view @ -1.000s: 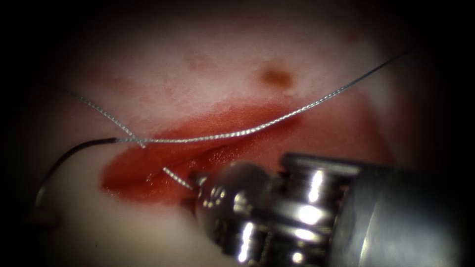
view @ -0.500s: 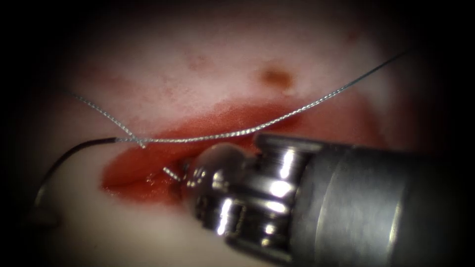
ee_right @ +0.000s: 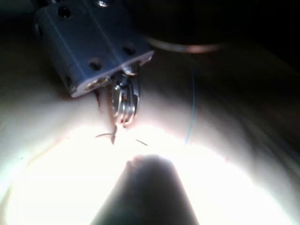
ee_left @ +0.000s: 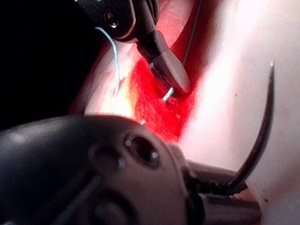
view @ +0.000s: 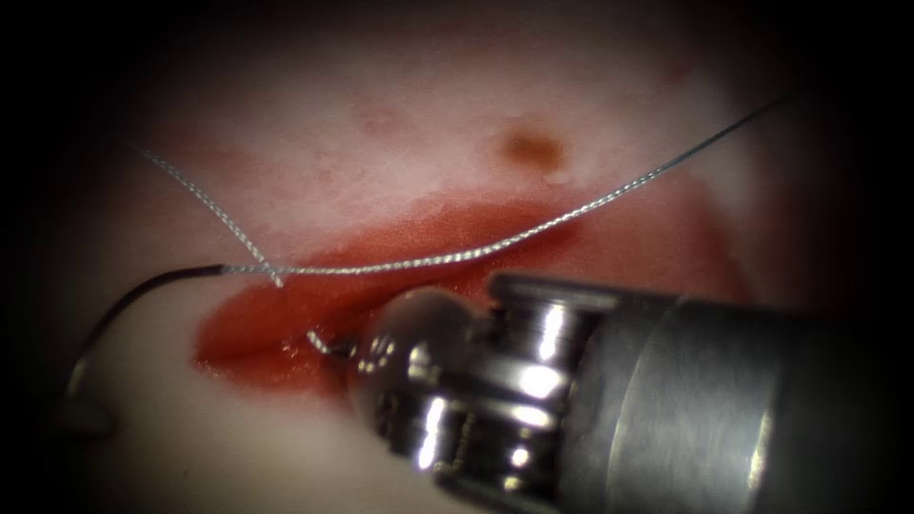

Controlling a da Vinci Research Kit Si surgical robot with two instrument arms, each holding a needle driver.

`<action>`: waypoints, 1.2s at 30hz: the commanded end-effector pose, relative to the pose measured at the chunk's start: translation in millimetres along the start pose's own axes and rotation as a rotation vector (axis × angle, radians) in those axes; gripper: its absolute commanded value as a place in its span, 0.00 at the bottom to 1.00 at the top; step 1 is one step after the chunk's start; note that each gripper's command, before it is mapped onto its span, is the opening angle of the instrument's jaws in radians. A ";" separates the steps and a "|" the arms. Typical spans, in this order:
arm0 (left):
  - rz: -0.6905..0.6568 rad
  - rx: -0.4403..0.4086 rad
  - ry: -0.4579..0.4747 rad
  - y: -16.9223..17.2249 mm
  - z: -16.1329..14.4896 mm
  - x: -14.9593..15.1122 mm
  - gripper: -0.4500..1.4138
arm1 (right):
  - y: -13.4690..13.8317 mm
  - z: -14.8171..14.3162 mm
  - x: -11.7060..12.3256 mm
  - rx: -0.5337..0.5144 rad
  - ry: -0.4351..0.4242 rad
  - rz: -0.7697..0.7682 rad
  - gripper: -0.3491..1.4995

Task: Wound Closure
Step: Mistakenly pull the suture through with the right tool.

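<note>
In the cut (view: 286, 328), near its left end, the right tool (view: 354, 350) has its jaws pressed together on a short stub of thread (view: 324, 343). Over the last second it has slid leftward along the wound, and the visible stub has grown shorter, so less loose thread lies between the tool and the tissue (view: 381, 162); this looks like a tail being held, though which step it serves cannot be told. The left wrist view shows the same thing: the right tool's jaws (ee_left: 171, 79) pinch a pale thread end (ee_left: 168, 95) over the red fluid (ee_left: 154, 103). The needle (view: 143, 290) sits left of the cut, out of the tissue, a dark curve arching down to the left. The left tool (ee_left: 220, 186) pinches it near one end of its curve (ee_left: 260, 136), and the rest rises free above the pale surface. The long strand (view: 533, 233) has kept its line, running from the needle's tail across the cut to the upper right, crossed by a second strand (view: 205, 205) near the needle.
</note>
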 end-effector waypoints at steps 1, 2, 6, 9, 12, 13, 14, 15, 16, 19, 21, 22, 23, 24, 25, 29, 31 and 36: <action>0.000 0.004 -0.005 -0.8 -0.5 -0.7 0.00 | 0.4 -0.4 1.1 0.000 0.006 -0.005 0.00; 0.000 0.004 -0.005 -0.8 -0.5 -0.6 0.00 | 0.4 -0.5 0.8 0.003 0.005 -0.009 0.00; 0.000 0.004 -0.005 -0.8 -0.5 -0.6 0.00 | 0.1 -1.3 -0.7 0.024 -0.017 -0.040 0.00; 0.000 0.004 -0.005 -0.8 -0.5 -0.6 0.00 | -0.2 -2.1 -2.5 0.055 -0.067 -0.028 0.00; 0.000 0.004 -0.005 -0.8 -0.5 -0.6 0.00 | -0.6 -3.1 -4.8 0.079 -0.102 -0.021 0.00; 0.000 0.004 -0.005 -0.8 -0.5 -0.6 0.00 | -0.7 -3.5 -5.7 0.087 -0.105 -0.011 0.00; 0.000 0.004 -0.005 -0.8 -0.5 -0.6 0.00 | -0.8 -3.8 -6.5 0.089 -0.109 -0.002 0.00; -0.001 0.004 -0.005 -0.8 -0.5 -0.6 0.00 | -1.0 -4.4 -7.6 0.080 -0.109 0.008 0.00; -0.001 0.004 -0.005 -0.8 -0.5 -0.6 0.00 | -1.1 -4.8 -8.5 0.060 -0.117 0.008 0.00; -0.001 0.004 -0.005 -0.8 -0.5 -0.6 0.00 | -1.4 -6.2 -11.6 0.029 -0.122 0.033 0.00; -0.001 0.004 -0.005 -0.8 -0.5 -0.6 0.00 | -1.5 -7.2 -13.5 0.022 -0.126 0.042 0.00; -0.001 0.004 -0.005 -0.8 -0.5 -0.6 0.00 | -1.6 -7.8 -14.7 0.016 -0.128 0.062 0.00; -0.001 0.004 -0.005 -0.8 -0.5 -0.6 0.00 | -1.7 -8.3 -15.7 0.010 -0.131 0.068 0.00; -0.001 0.004 -0.005 -0.8 -0.5 -0.6 0.00 | -1.8 -8.8 -16.6 0.003 -0.131 0.077 0.00; -0.001 0.004 -0.005 -0.8 -0.5 -0.6 0.00 | -1.9 -9.5 -17.8 -0.001 -0.135 0.089 0.00; -0.001 0.004 -0.005 -0.8 -0.5 -0.6 0.00 | -2.4 -11.6 -21.7 -0.018 -0.156 0.121 0.00; -0.001 0.004 -0.005 -0.8 -0.5 -0.6 0.00 | -2.8 -13.1 -24.6 -0.027 -0.167 0.145 0.00; -0.001 0.004 -0.005 -0.8 -0.5 -0.6 0.00 | -3.6 -15.4 -28.8 -0.034 -0.187 0.199 0.00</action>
